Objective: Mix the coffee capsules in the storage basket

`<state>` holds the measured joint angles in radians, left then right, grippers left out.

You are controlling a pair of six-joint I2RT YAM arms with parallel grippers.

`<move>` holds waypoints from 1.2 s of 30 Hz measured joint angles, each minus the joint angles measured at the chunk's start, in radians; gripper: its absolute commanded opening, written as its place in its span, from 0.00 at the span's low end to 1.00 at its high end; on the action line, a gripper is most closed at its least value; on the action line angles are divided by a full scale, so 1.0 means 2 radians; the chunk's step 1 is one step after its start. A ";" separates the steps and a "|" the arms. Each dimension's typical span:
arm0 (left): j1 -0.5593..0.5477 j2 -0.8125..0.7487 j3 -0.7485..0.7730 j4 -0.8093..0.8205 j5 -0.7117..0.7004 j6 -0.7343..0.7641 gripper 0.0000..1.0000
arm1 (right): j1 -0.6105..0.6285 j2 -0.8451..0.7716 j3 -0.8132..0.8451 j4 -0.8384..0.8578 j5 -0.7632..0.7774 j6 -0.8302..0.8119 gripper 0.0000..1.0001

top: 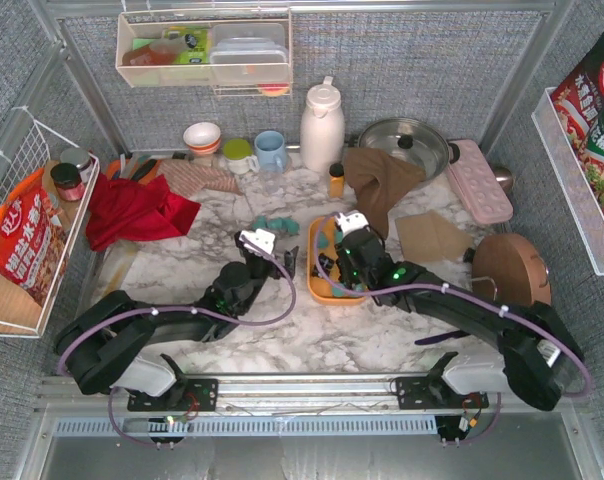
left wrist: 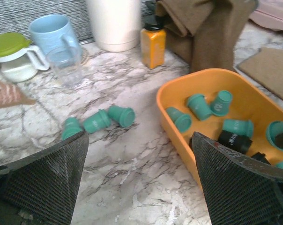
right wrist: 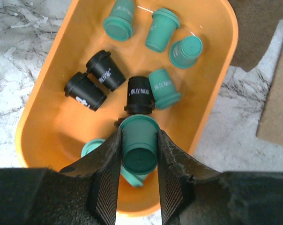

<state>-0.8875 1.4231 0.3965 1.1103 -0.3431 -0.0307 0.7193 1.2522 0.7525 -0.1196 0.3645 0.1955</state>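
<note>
– Black padded fingers (right wrist: 106, 178) of the right gripper (right wrist: 139, 137) fill the near edge of the right wrist view. They are clamped on the sides of a teal coffee capsule (right wrist: 139, 150).

– Where is that capsule relative to the basket?

– It is over the near end of the storage basket (right wrist: 43, 110), a shallow orange tray. Whether it hangs clear or touches the capsules beneath it cannot be told. Further in, three black capsules (right wrist: 105, 70) cluster left of centre. Four teal capsules (right wrist: 161, 29) lie mostly toward the far end.

– Which way does the tray run?

– Its long axis points away from the arm bases. A stirring sweep would likely run straight ahead from the right gripper. That arm sits directly above the tray and looks the better placed.

– And the other arm?

– The left gripper (left wrist: 139, 140) hangs just beside the basket's left rim, jaws wide apart and holding nothing. Beyond it, three loose capsules (left wrist: 97, 121), all teal, lie on their sides on the table outside the basket, nearer this arm.

– What is the setting?

– The surface is a white marble-patterned tabletop (top: 242, 330) with grey veins. Behind the basket are a brown cloth (top: 377, 180), a small orange bottle (left wrist: 152, 44), a white jug (top: 321, 125) and a blue mug (left wrist: 50, 33). Grey woven walls (top: 402, 70) close the space, with a wire basket (top: 12, 200) hung at the left.
</note>
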 measured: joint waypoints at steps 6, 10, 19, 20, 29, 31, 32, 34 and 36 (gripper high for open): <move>0.000 -0.006 0.023 -0.051 -0.071 -0.025 0.99 | -0.013 0.073 0.019 0.059 -0.019 -0.018 0.18; 0.000 -0.009 0.036 -0.092 -0.106 -0.039 0.99 | -0.023 0.123 0.042 0.084 -0.031 -0.021 0.39; 0.005 -0.007 0.044 -0.137 -0.143 -0.055 0.99 | -0.033 0.155 0.063 0.102 -0.039 -0.030 0.64; 0.006 -0.007 0.047 -0.141 -0.143 -0.057 0.99 | -0.034 0.151 0.063 0.102 -0.039 -0.032 0.64; 0.044 0.019 0.111 -0.234 -0.136 -0.110 0.99 | -0.035 0.088 0.022 0.107 -0.042 -0.034 0.65; 0.061 0.033 0.133 -0.262 -0.120 -0.124 0.99 | -0.036 0.077 0.010 0.110 -0.042 -0.034 0.65; 0.069 0.040 0.143 -0.276 -0.113 -0.130 0.99 | -0.036 0.073 0.005 0.110 -0.042 -0.034 0.65; 0.087 0.057 0.166 -0.302 -0.092 -0.142 0.98 | -0.038 0.066 0.001 0.110 -0.043 -0.034 0.65; 0.102 0.075 0.189 -0.325 -0.076 -0.152 0.97 | -0.039 0.060 0.000 0.111 -0.042 -0.035 0.65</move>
<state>-0.6838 1.5730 0.7742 0.4606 -0.4961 -0.3355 0.6415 1.3720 0.7525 0.1017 0.2798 0.1261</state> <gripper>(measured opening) 0.992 0.650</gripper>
